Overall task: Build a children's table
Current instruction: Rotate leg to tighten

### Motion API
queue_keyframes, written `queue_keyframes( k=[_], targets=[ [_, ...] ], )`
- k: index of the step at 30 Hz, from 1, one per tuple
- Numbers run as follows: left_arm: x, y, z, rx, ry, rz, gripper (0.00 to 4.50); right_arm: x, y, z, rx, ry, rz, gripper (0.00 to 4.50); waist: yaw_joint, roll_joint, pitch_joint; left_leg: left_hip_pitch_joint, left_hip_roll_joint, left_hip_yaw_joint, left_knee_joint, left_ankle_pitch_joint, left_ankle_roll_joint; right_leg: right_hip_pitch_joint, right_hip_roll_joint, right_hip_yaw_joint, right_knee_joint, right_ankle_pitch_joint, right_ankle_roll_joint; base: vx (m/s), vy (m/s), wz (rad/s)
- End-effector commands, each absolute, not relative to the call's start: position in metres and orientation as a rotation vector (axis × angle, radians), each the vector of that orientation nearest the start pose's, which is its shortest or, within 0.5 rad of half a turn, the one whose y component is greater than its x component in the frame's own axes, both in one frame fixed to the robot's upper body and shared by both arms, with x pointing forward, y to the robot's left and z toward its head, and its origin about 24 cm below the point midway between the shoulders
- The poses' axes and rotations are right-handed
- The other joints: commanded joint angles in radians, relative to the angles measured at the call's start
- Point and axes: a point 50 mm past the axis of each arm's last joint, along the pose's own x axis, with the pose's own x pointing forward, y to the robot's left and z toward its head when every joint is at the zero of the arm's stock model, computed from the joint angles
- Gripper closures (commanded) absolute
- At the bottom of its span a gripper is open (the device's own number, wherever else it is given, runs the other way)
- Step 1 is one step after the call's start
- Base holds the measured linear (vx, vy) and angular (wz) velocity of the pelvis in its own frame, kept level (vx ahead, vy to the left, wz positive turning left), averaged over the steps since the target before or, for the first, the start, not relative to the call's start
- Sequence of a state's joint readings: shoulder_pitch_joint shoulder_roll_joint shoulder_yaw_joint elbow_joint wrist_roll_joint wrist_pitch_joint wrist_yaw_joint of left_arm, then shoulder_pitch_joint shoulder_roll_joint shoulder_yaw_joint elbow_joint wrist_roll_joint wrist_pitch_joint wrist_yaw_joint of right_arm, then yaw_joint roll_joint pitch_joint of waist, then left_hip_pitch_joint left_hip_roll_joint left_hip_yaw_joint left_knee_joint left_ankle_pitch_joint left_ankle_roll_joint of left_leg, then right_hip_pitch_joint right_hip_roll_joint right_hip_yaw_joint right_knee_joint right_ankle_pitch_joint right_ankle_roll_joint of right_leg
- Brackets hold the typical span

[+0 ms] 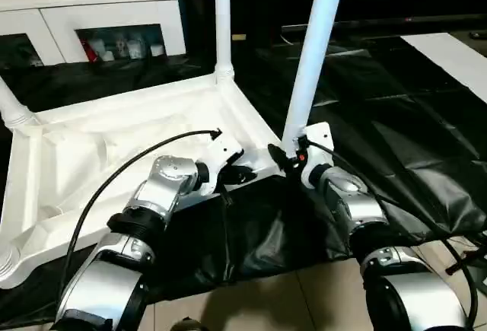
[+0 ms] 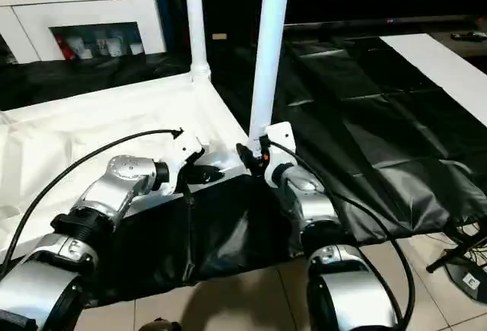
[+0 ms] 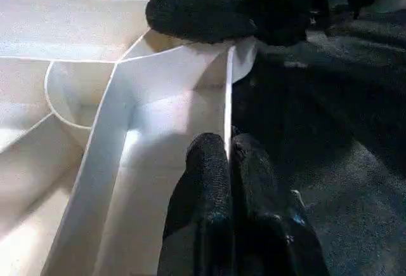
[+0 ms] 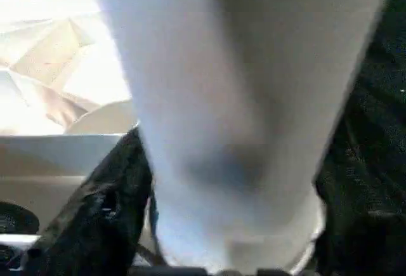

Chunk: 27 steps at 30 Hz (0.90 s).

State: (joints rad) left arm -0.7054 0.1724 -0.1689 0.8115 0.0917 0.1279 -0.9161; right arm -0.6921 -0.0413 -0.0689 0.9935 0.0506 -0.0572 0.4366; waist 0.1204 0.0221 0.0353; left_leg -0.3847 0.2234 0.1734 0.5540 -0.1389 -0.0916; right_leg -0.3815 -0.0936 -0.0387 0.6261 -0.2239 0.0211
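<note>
The children's table lies upside down on a black sheet, its ribbed white top (image 1: 114,141) facing up. One white leg (image 1: 222,19) stands upright in the far corner socket. A second leg (image 1: 312,57) rises at the near right corner, leaning slightly right. My right gripper (image 1: 289,156) is shut on this leg's base, and its black fingers (image 4: 108,206) flank the tube. My left gripper (image 1: 242,173) is shut on the table's thin near rim (image 3: 227,98), close to the same corner. Another leg's base (image 1: 11,106) shows at the far left corner.
A white cabinet (image 1: 99,11) with glass doors stands at the back left. The black sheet (image 1: 396,133) spreads to the right, with a white strip (image 1: 456,57) beyond it. Tiled floor (image 1: 289,300) lies in front. A black cable (image 1: 114,179) arcs over my left forearm.
</note>
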Motion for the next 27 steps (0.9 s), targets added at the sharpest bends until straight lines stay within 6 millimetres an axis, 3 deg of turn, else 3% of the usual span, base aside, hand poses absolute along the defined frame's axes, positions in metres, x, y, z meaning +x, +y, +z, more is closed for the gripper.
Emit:
queue_keyframes(
  k=[1,6,8,11,16,20,24,25,27],
  targets=[
    [0.339,0.060,0.055,0.247,0.328,-1.154,4.50,0.337,-0.048,0.017,0.095,0.329,0.725,0.69,-0.001,-0.007,-0.051,0.018,0.001,0.005,-0.064,-0.299,0.003,0.024,-0.038,0.022,-0.091,-0.161,-0.196,0.000,0.000,0.00],
    [0.332,0.072,0.054,0.261,0.316,-1.248,4.50,0.339,-0.066,0.018,0.035,0.313,0.794,0.42,-0.005,-0.004,-0.051,0.015,0.003,0.003,-0.066,-0.314,0.003,0.027,-0.040,0.023,-0.092,-0.179,-0.192,0.000,0.000,0.00],
    [0.329,0.077,0.053,0.263,0.322,-1.293,4.50,0.340,-0.073,0.019,0.001,0.301,0.808,0.18,-0.005,-0.006,-0.054,0.014,0.003,0.005,-0.062,-0.279,0.013,0.029,-0.038,0.021,-0.086,-0.115,-0.206,0.000,0.000,0.00],
    [0.327,0.083,0.053,0.268,0.331,-1.326,4.50,0.340,-0.079,0.021,-0.023,0.285,0.848,0.18,-0.004,-0.004,-0.057,0.013,0.002,0.008,-0.056,-0.231,0.029,0.031,-0.034,0.019,-0.076,-0.029,-0.229,0.000,0.000,0.00],
    [0.325,0.103,0.057,0.273,0.343,-1.388,4.50,0.330,-0.089,0.025,-0.009,0.295,1.088,0.18,-0.001,-0.004,-0.064,0.011,0.001,0.011,-0.042,-0.155,0.085,0.038,-0.028,0.013,-0.060,0.141,-0.267,0.000,0.000,0.00],
    [0.322,0.114,0.059,0.279,0.362,-1.444,4.50,0.316,-0.094,0.023,-0.029,0.326,1.290,0.18,0.003,-0.004,-0.062,0.013,0.004,0.011,-0.042,-0.176,0.106,0.038,-0.030,0.011,-0.062,0.118,-0.283,0.000,0.000,0.00],
    [0.319,0.119,0.062,0.266,0.374,-1.502,4.50,0.306,-0.099,0.023,-0.046,0.361,1.430,0.18,0.009,-0.004,-0.060,0.017,0.007,0.012,-0.045,-0.214,0.092,0.035,-0.032,0.013,-0.067,0.053,-0.283,0.000,0.000,0.00],
    [0.318,0.121,0.062,0.263,0.379,-1.520,4.50,0.303,-0.101,0.023,-0.053,0.374,1.468,0.42,0.009,-0.003,-0.059,0.016,0.007,0.012,-0.046,-0.218,0.089,0.035,-0.032,0.014,-0.067,0.048,-0.284,0.000,0.000,0.00],
    [0.316,0.123,0.063,0.263,0.387,-1.551,4.50,0.298,-0.104,0.024,-0.072,0.395,1.525,0.50,0.018,-0.004,-0.059,0.019,0.008,0.011,-0.048,-0.225,0.080,0.034,-0.034,0.015,-0.069,0.024,-0.277,0.000,0.000,0.00]
  ],
)
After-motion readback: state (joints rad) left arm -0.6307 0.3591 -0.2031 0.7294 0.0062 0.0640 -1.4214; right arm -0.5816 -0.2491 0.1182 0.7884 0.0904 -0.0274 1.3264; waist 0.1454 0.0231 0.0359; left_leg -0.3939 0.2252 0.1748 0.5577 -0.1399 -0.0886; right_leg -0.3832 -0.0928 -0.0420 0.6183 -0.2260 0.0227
